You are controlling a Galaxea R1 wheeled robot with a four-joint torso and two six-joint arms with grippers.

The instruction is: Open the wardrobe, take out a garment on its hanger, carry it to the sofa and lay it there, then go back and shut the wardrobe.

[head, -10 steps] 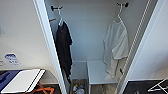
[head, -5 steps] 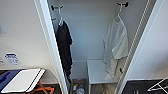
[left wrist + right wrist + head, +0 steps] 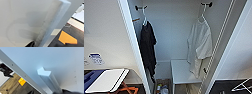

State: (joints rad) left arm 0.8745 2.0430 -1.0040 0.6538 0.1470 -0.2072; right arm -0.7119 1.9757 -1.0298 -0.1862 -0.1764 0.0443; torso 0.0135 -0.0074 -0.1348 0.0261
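Inside open wardrobe (image 3: 171, 37), hanging garment (image 3: 199, 47)

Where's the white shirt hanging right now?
In the head view, the white shirt hangs on its white hanger at the right side of the open wardrobe, above the white shelf, with the black garment hanging opposite on the left.
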